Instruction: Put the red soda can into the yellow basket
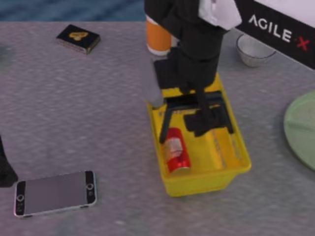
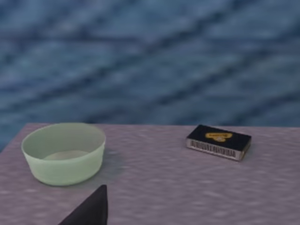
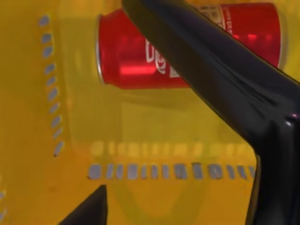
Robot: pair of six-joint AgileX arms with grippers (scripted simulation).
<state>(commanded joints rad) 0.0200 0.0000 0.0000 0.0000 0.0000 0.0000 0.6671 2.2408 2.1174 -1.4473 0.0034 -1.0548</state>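
Right claw (image 1: pixel 206 115), spread wide, hangs above the red soda can (image 1: pixel 176 150) lying in the yellow basket (image 1: pixel 206 179).

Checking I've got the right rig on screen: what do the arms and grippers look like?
The right arm is black and blocky, with a white panel up top and white AGILE X lettering, the X red. Its gripper is black. Only a dark piece of the left arm shows at the table's left edge.

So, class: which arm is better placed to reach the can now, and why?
Right. The right pincer hangs over the basket, where the can lies on its side. The left arm is parked at the table's left edge.
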